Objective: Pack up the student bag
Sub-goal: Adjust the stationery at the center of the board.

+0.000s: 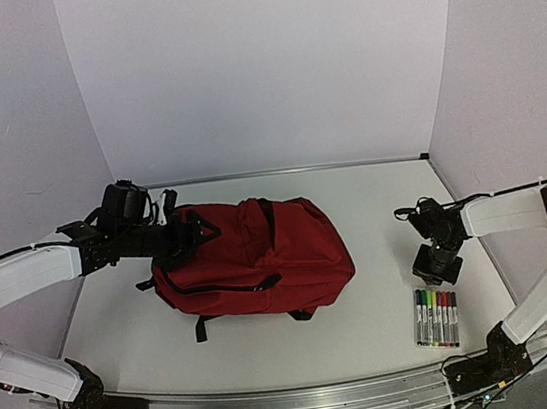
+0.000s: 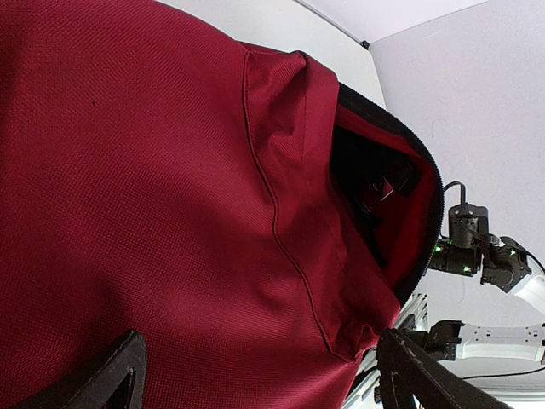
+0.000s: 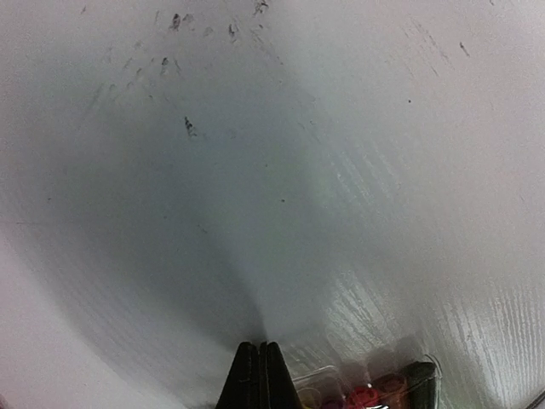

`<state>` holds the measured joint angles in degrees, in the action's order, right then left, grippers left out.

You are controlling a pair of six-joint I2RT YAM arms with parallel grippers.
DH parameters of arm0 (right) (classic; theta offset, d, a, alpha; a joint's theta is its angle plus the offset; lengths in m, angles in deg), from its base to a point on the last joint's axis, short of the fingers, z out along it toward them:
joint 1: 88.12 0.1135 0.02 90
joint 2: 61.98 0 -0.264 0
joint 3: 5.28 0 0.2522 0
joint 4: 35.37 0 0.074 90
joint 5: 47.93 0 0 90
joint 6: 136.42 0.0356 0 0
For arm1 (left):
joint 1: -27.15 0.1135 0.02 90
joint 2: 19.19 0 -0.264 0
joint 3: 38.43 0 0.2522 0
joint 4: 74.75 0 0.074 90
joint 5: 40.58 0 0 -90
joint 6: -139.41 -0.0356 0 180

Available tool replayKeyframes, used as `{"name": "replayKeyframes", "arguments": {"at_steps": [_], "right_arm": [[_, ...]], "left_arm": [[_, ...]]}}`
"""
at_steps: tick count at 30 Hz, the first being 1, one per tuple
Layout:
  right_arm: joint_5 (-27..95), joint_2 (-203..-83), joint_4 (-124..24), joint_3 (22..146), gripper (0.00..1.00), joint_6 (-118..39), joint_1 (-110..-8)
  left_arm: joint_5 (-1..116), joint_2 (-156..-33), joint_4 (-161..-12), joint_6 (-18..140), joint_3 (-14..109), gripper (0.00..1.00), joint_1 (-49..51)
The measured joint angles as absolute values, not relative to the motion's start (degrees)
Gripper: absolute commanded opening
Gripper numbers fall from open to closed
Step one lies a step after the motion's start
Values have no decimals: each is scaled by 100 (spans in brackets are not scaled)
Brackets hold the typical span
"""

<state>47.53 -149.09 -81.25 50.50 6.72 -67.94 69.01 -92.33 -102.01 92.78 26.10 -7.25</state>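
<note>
At far left of table (image 1: 118, 326), left gripper (image 1: 197, 233) hangs over the left end of the student bag (image 1: 260, 257), jaws spread wide, nothing pinched. Wrist cam: its fingers (image 2: 111, 375) straddle red fabric (image 2: 153, 170) w/ a seam running btwn them; can't tell if they touch the cloth. Prob. parked there to steady or lift the top panel so the mouth stays reachable.

Bag lies flat, centre-left of table, dark zip line (image 1: 226, 287) across its upper face, black straps (image 1: 201, 327) poking out at the near edge. Main opening (image 2: 375, 196) gapes a little on the side away from this gripper; black lining shows, contents too dark to read.

Further right, well apart from bag: right gripper (image 1: 436, 266) points down just behind a marker pack (image 1: 436, 317) lying flat near the front rail. Fingers clamped together on nothing. Wrist cam has the shut tips (image 3: 251, 375) over bare tabletop (image 3: 255, 170), pack's end (image 3: 366, 396) just beside them, not btwn them. So no grasp on markers.

Judgement: markers look like the item to go in; right side would need to reopen and shift over the pack first. In the way: narrow, slack mouth that may sag shut, and the left arm sitting over the bag near the entry route.
</note>
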Motion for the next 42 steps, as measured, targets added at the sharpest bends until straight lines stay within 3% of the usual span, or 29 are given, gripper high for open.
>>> {"name": "replayKeyframes", "arguments": {"at_steps": [5, 7, 9, 11, 16, 21, 24, 30, 37, 42], "right_arm": [[4546, -14909, -8031, 5194, 0, 706, -6668], [4543, -14889, -8014, 5254, 8, 749, -6595], [4572, -14817, -8044, 5284, 33, 800, -6527], [4620, -14690, -8157, 5284, 48, 808, -6475], [4794, -14194, -8545, 5261, 64, 979, -6191], [4924, -14127, -8935, 5182, 72, 1186, -5693], [5001, -14287, -9136, 5182, 68, 1301, -5379], [5038, -14537, -9229, 5182, 48, 1376, -5211], [5104, -14915, -9118, 5197, 47, 1242, -5194], [5167, -14983, -9148, 5221, 40, 1096, -5114]], "left_arm": [[6917, -9233, -10201, 9280, 2610, 94, -718], [6917, -9233, -10202, 9279, 2610, 94, -714], [6917, -9233, -10203, 9278, 2610, 94, -713], [6915, -9233, -10205, 9278, 2610, 94, -713], [6917, -9233, -10203, 9274, 2610, 94, -708], [6933, -9233, -10201, 9273, 2610, 94, -696], [6967, -9233, -10201, 9272, 2610, 95, -696], [7020, -9231, -10201, 9272, 2610, 95, -691], [7015, -9128, -10203, 9276, 2610, 95, -690], [7013, -8989, -10202, 9276, 2609, 95, -689]]}}
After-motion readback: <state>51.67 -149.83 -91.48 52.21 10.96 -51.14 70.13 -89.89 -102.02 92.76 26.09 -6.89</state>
